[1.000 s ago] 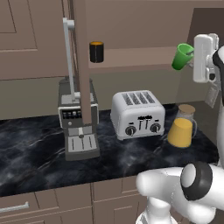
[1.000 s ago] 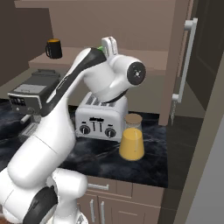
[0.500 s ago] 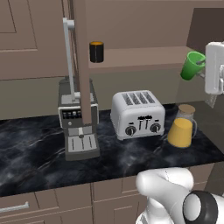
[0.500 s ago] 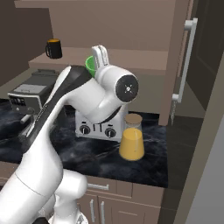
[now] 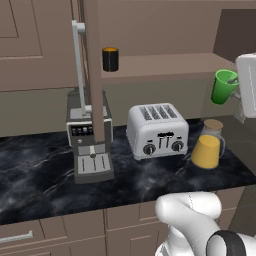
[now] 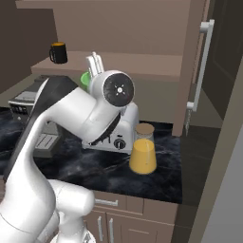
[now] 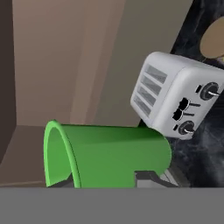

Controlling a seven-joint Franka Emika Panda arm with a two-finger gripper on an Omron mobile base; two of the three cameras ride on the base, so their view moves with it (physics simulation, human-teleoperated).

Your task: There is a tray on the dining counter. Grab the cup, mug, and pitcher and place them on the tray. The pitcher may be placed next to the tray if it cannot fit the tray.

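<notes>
You've got the cup (image 5: 224, 86) clamped in the fingers, carried in the air in front of the shelf (image 5: 170, 64), well to the left of the pitcher (image 5: 208, 145). In the hand view the cup (image 7: 109, 154) lies sideways across the frame, with its open mouth to the left.

Risks as I judge them:
- The grip looks to be on the cup wall near the rim, so a fast swing or a wrist roll could let it slip or twist. You can't see the contact points clearly.
- The pitcher sits off to the right, not below the cup. Drop the cup here and it falls clear of the pitcher.
- Coming down or sweeping left, you could clip the toaster (image 5: 157, 130), which stands just beside the pitcher.

Around you: the mug (image 5: 110, 59) is on the shelf, well left of the cup. The coffee machine (image 5: 89, 137) with its tall post is further left. A tall cabinet with a handle (image 6: 199, 66) closes off the right side in the right base view. You have no tray in sight, so expect a base move with the cup held aloft.
</notes>
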